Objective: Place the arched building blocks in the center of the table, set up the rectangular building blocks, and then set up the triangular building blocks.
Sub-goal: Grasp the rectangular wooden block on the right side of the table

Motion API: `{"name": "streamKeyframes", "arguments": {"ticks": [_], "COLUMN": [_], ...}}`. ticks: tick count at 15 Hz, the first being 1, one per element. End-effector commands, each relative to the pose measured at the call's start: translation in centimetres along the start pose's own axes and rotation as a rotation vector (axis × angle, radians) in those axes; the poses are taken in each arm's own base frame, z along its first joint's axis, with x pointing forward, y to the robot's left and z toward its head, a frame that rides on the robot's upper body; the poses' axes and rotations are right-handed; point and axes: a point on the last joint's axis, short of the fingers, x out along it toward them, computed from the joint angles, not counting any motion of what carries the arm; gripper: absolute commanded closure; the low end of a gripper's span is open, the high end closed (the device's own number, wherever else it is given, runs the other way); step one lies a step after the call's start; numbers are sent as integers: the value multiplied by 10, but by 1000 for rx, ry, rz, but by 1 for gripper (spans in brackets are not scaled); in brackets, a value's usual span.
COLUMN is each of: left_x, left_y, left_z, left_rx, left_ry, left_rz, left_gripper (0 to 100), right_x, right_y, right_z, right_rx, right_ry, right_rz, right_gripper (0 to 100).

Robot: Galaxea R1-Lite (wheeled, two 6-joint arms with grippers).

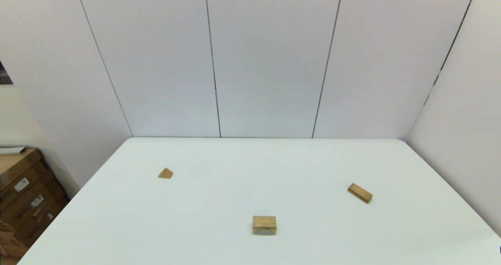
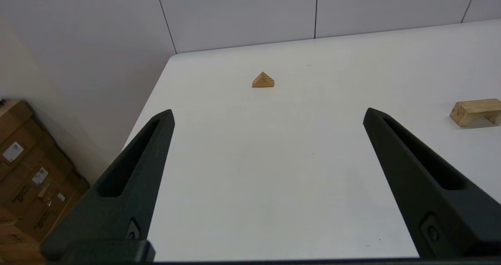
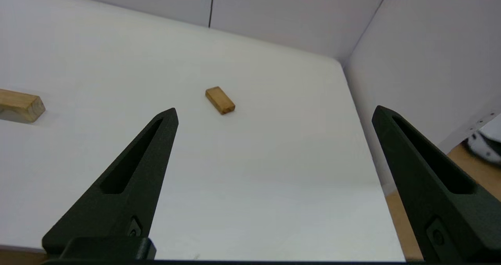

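No step is done: my left pincer (image 2: 267, 114) and right pincer (image 3: 274, 114) stand wide and empty. The triangular block (image 2: 263, 80) lies ahead of the left, the rectangular block (image 3: 220, 100) ahead of the right, and the arched block (image 1: 264, 224) rests on the bench (image 1: 219, 194) between both.

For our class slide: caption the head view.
Triangular block, arched block and rectangular block lie apart on the white table.

A lab-like test bay; plain white wall panels (image 1: 270, 57), white table (image 1: 219, 202), stacked cardboard boxes (image 1: 23, 198).
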Motion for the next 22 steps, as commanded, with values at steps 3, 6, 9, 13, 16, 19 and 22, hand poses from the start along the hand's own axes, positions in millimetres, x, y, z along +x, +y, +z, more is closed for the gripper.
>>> {"name": "streamKeyframes", "arguments": {"ticks": [3, 6, 9, 13, 16, 19, 22], "left_x": [0, 0, 0, 0, 0, 0, 0], "left_y": [0, 0, 0, 0, 0, 0, 0], "left_z": [0, 0, 0, 0, 0, 0, 0], "left_rx": [2, 2, 2, 2, 2, 2, 0], "left_ry": [2, 2, 2, 2, 2, 2, 2], "left_rz": [0, 0, 0, 0, 0, 0, 0], "left_gripper": [0, 0, 0, 0, 0, 0, 0], "right_x": [143, 200, 243, 269, 292, 306, 330], "right_y": [-20, -18, -14, -3, 7, 17, 26], "right_z": [72, 61, 40, 13, -6, -7, -6], "right_rx": [-6, -53, -135, -266, -368, -435, -465], "right_ry": [359, 499, 665, 797, 839, 931, 923], "right_rz": [85, 133, 212, 386, 537, 656, 680], "right_gripper": [0, 0, 0, 0, 0, 0, 0]}}
